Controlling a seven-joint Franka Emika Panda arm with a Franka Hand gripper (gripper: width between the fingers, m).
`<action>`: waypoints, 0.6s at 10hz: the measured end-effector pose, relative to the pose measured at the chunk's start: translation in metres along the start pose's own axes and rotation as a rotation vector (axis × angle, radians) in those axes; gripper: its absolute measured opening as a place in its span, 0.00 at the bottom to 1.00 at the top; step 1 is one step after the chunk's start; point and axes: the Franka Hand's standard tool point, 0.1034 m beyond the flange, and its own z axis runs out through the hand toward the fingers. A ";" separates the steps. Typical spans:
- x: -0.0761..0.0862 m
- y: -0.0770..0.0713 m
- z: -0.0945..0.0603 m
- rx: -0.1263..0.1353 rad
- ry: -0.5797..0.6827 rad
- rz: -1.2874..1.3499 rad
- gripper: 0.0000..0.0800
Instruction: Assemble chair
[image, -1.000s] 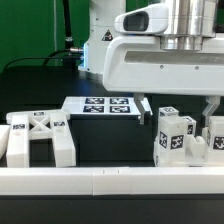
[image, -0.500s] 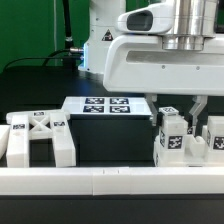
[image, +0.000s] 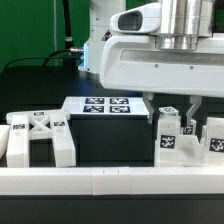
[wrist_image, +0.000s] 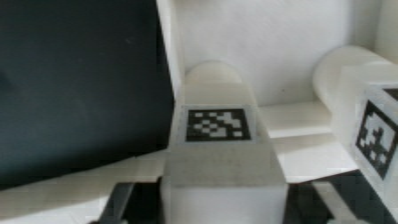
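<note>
Arm: wrist vertical, gripper (image: 171, 116) pointing straight down, at exterior view's right.
Jaws: partly closed, straddling top of tagged block (image: 168, 138); contact w/ block likely.
Block: upright, just beside second tagged part (image: 214, 138).
X-ribbed panel (image: 38, 136): well apart, at exterior view's left.
Surface: black table (image: 112, 142); marker board (image: 105, 105) behind; white rail (image: 100, 182) along front.
Bkgd: green.
</note>
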 end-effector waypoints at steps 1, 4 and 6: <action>-0.002 0.004 -0.001 -0.014 -0.005 0.088 0.36; -0.003 0.008 0.000 -0.023 -0.003 0.123 0.43; -0.003 0.007 -0.001 -0.022 -0.003 0.121 0.60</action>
